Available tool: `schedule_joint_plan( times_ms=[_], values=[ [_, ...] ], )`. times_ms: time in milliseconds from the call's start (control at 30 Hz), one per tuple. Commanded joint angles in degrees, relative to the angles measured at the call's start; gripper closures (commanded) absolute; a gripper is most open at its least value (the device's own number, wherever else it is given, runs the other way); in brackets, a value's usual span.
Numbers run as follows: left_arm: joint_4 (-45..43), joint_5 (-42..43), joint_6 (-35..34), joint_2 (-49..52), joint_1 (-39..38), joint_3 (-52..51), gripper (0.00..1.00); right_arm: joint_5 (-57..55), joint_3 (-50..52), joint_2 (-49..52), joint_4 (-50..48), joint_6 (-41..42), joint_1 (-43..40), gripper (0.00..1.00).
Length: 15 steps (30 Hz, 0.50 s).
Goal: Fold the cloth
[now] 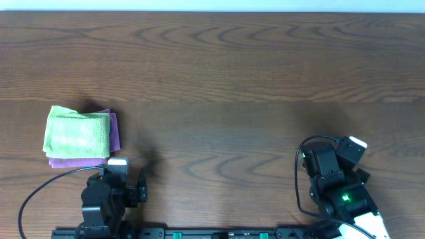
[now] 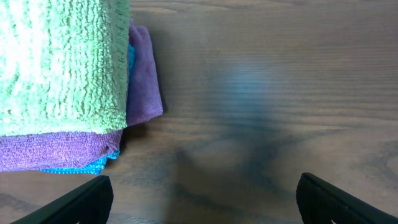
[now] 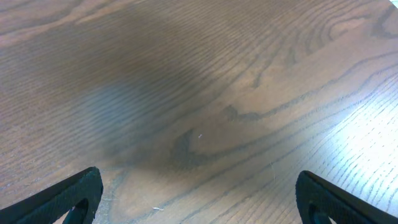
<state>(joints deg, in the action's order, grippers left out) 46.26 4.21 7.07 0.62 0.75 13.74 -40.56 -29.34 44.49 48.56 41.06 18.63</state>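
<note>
The cloth (image 1: 76, 131), lime-green and ribbed, lies as a folded square at the table's left, on top of a purple cloth (image 1: 114, 129). In the left wrist view the cloth (image 2: 59, 62) fills the upper left corner. My left gripper (image 1: 119, 176) sits just below and to the right of the stack, apart from it. It is open (image 2: 205, 205), with only bare wood between its fingers. My right gripper (image 1: 329, 159) rests near the front right edge, far from the cloth. It is open (image 3: 199, 199) over bare table, holding nothing.
Under the green cloth the purple cloth (image 2: 143, 81) sticks out on the right and front. A thin bright-blue cloth edge (image 2: 81, 167) shows beneath it. The wooden table (image 1: 232, 79) stretches across the middle and back. Cables trail from both arm bases.
</note>
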Motion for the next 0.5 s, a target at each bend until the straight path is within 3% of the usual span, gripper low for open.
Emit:
schedule_joint_plan(
  times_ms=[0, 467],
  values=[
    [1.7, -1.2, -1.7, -0.4, 0.3, -3.0, 0.05, -1.2, 0.2, -0.2, 0.0, 0.9, -0.3, 0.01],
    [1.4, -1.6, -4.9, -0.4, 0.3, -3.1, 0.05, -1.2, 0.2, -0.2, 0.0, 0.9, -0.3, 0.01]
  ],
)
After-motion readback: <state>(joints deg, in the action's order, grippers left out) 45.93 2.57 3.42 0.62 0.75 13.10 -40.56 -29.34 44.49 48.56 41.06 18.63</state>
